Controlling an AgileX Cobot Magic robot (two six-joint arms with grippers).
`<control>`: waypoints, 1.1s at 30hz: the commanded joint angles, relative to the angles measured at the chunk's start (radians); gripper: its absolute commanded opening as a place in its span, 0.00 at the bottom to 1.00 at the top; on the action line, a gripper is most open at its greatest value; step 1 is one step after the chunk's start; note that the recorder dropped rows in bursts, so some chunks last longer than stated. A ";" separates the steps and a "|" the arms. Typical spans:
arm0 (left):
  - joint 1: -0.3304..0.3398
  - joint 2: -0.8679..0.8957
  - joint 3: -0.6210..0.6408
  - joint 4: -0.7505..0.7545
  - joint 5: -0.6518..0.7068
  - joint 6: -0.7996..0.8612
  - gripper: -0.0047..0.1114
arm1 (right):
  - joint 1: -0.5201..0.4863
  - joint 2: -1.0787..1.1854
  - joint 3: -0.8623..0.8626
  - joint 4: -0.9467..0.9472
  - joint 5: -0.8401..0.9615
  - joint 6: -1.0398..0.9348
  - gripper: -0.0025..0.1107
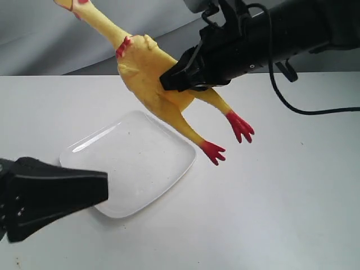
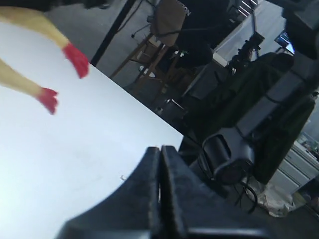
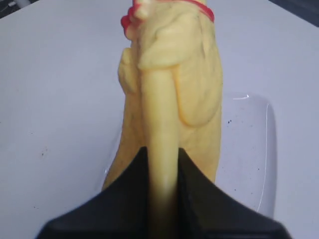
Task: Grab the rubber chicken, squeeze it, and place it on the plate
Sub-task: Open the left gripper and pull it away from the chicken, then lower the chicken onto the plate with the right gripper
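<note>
The right gripper [image 1: 174,77] clamps the rubber chicken [image 1: 143,73] aloft. Its long axis slants from the head, high and far-left, to the feet hanging right. The plate [image 1: 115,163] lies just below, nearer and leftward. The left gripper [image 2: 160,152] sits closed and empty, near-left.

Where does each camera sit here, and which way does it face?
Exterior view: off the arms, looking down on the table, plate and rubber chicken held aloft; right gripper upper right, left gripper lower left.
Left wrist view: on the left arm, looking past its shut fingers over the table edge into the room.
Right wrist view: on the right arm, looking along its fingers clamped on the chicken.
Shared: exterior and right wrist views both show the chicken and the plate.
</note>
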 commanded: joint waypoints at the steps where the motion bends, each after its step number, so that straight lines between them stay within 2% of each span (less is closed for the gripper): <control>1: -0.003 -0.162 -0.002 0.117 -0.010 -0.167 0.04 | -0.003 0.085 -0.009 0.008 -0.024 -0.021 0.02; 4: -0.003 -0.280 -0.002 0.176 0.049 -0.305 0.04 | -0.003 0.161 -0.009 0.036 -0.024 -0.062 0.02; 7: -0.003 -0.413 -0.002 0.247 0.164 -0.411 0.04 | -0.001 0.228 -0.009 0.098 -0.022 -0.129 0.02; 11: -0.003 -0.576 0.021 0.247 0.256 -0.408 0.04 | 0.026 0.302 -0.009 0.200 -0.008 -0.263 0.02; 16: -0.003 -0.713 0.021 0.247 0.307 -0.408 0.04 | 0.070 0.356 -0.009 0.318 -0.048 -0.397 0.02; 21: -0.003 -0.771 0.021 0.247 0.300 -0.411 0.04 | 0.097 0.395 -0.021 0.377 -0.086 -0.436 0.02; 30: -0.003 -0.767 0.021 0.247 0.300 -0.411 0.04 | 0.118 0.474 -0.066 0.440 -0.191 -0.432 0.02; 31: -0.003 -0.767 0.021 0.247 0.300 -0.411 0.04 | 0.118 0.477 -0.066 0.427 -0.195 -0.432 0.03; 33: -0.003 -0.767 0.021 0.247 0.300 -0.408 0.04 | 0.118 0.476 -0.066 0.402 -0.195 -0.425 0.12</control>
